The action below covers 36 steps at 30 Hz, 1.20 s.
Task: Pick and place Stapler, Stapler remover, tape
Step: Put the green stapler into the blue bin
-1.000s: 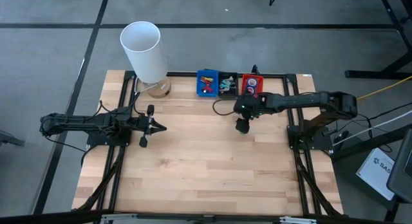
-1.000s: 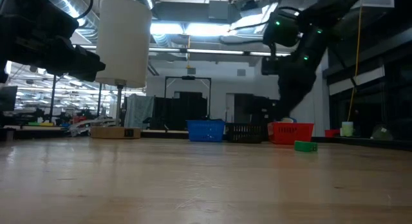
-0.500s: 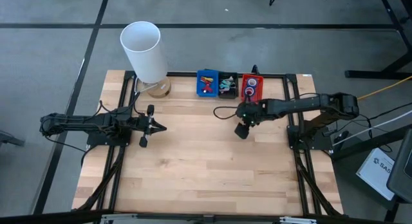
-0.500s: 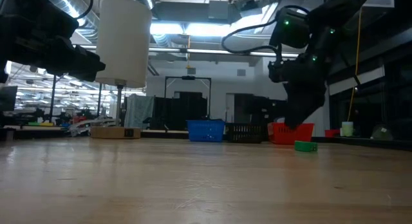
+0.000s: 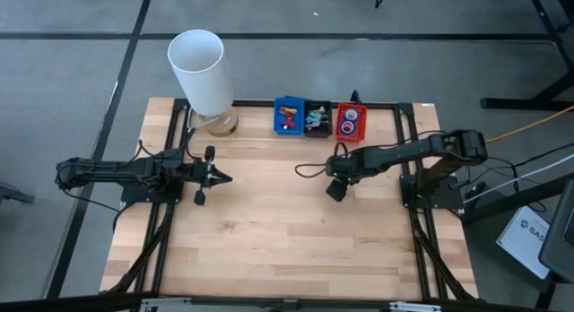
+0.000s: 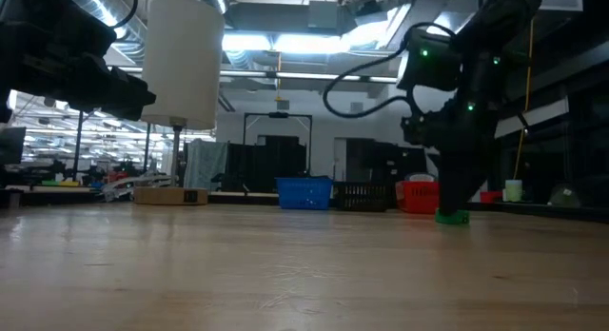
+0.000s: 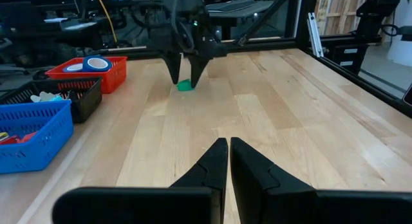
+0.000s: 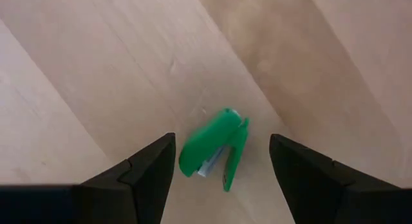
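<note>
From above, the right claw hangs low over the wooden counter, a little nearer than the three small baskets at the far edge: a blue basket, a black basket and a red basket with tape rolls in it. The arm hides whatever sits under the claw here. The left claw waits on the left side, up off the wood, with its tips pressed together. From counter height, the right claw points straight down at a small green stapler lying on the wood, right of the baskets in this view, and the tips look almost on it. From the left wrist, the right claw stands spread, one finger on each side of the green stapler. From the right wrist, the green stapler lies between the two spread fingers, but it is turned slantwise and hangs a bit open like a mouth. That is the trouble I would watch for. If the claw squeezes now, it may pinch only a corner, and the stapler could spin or pop out sideways. It could also snap closed in the grip and slip. If the claw goes down too hard, it may bump the wood and push the stapler away.
</note>
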### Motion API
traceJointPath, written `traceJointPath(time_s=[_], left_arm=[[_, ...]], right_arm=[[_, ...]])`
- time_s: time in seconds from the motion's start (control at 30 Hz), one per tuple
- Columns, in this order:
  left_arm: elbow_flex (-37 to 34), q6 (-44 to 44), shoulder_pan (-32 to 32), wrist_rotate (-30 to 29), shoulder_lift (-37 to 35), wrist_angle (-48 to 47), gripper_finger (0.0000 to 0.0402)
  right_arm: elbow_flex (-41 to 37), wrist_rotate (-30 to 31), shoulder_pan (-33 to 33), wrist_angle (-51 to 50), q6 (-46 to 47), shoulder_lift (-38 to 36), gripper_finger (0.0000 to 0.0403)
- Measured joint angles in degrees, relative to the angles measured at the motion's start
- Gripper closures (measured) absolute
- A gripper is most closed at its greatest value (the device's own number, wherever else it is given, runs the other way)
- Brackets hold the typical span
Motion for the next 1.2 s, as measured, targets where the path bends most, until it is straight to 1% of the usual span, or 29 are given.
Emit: traceJointPath(time_s=[0.1, 0.2, 0.37, 0.53, 0.67, 0.8, 0.97, 1.2], left_arm=[[0.0, 0.01, -0.01, -0.02, 0.0, 0.01, 0.0386], [-0.01, 0.01, 0.0, -0.02, 0.0, 0.02, 0.0386], [0.01, 0.0, -0.01, -0.01, 0.0, 0.02, 0.0386], [-0.01, -0.01, -0.02, -0.01, 0.0, 0.01, 0.0386], [-0.01, -0.01, 0.0, -0.02, 0.0, 0.02, 0.0386], [0.0, 0.0, -0.02, -0.01, 0.0, 0.0, 0.0386], [0.02, 0.01, -0.01, -0.02, 0.0, 0.02, 0.0386], [-0.01, 0.0, 0.0, -0.02, 0.0, 0.02, 0.0386]], right_arm=[[0.03, 0.37, 0.85, 0.05, 0.48, 1.52, 0.0151], [0.22, 0.75, 1.35, 0.02, 1.67, 2.32, 0.017], [0.22, 1.04, 1.48, 0.15, 1.41, 2.47, 0.0236], [0.45, 0.83, 1.48, 0.46, -1.7, 2.47, 0.0309], [1.36, 0.65, 1.4, -0.13, -5.37, 2.66, 0.0345], [2.67, 0.47, -0.3, 0.04, -9.58, 2.8, 0.0345], [5.42, 0.67, -3.44, 0.42, -16.89, 2.77, 0.0328], [11.46, 0.41, -8.34, 3.14, -28.8, 2.73, 0.0345]])
